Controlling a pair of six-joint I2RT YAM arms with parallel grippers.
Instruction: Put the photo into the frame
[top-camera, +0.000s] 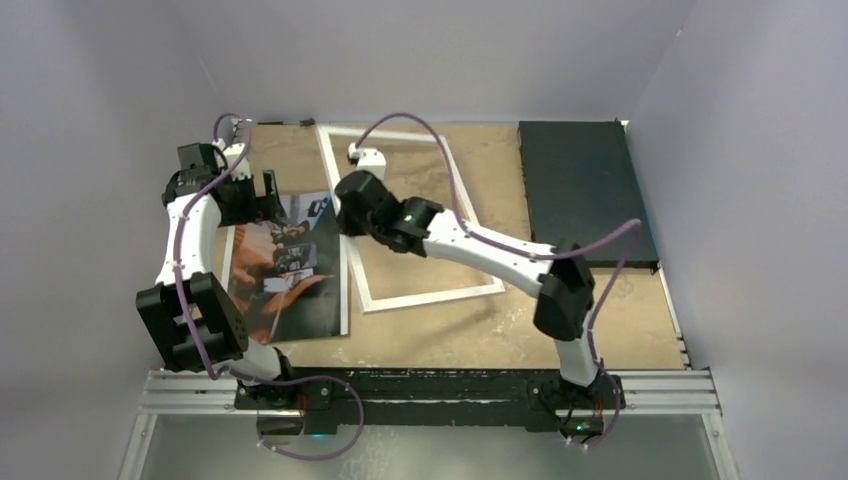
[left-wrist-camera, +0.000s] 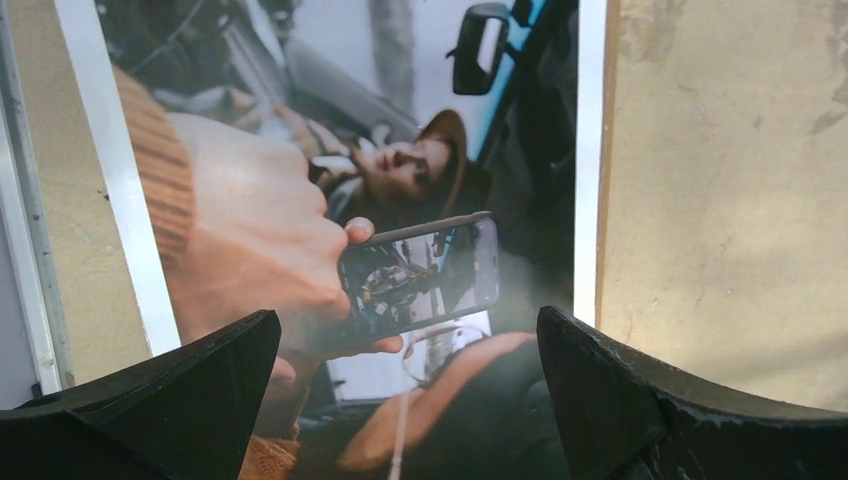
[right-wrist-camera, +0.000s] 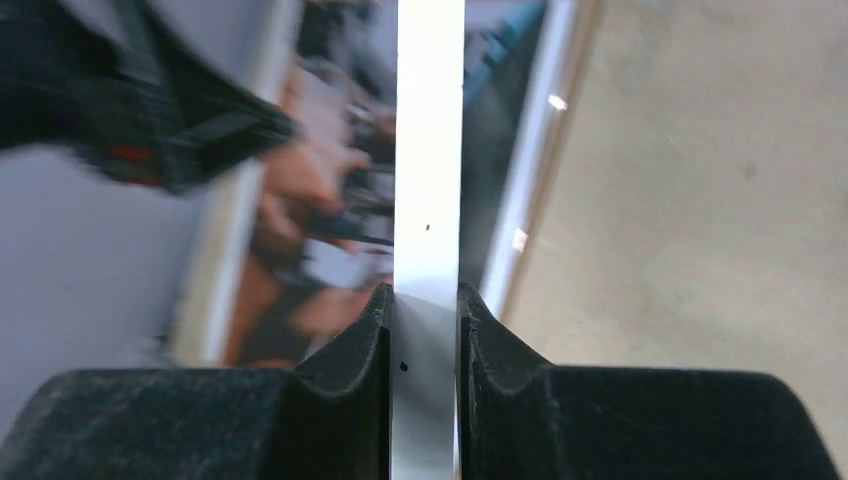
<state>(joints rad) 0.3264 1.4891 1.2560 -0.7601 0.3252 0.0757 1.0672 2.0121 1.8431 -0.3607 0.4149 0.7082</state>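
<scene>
While right gripper pinches the frame by its edge, left gripper, jaws spread, over the photo

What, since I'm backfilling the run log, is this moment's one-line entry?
left gripper: open over photo | right gripper: shut on frame edge | photo: not yet in frame

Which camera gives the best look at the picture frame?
The top external view: the whole white frame shows, held tilted above the table. The right wrist view shows only a strip of its edge, pinched in the right gripper. The left wrist view shows mostly the photo; no frame that I can tell.
</scene>
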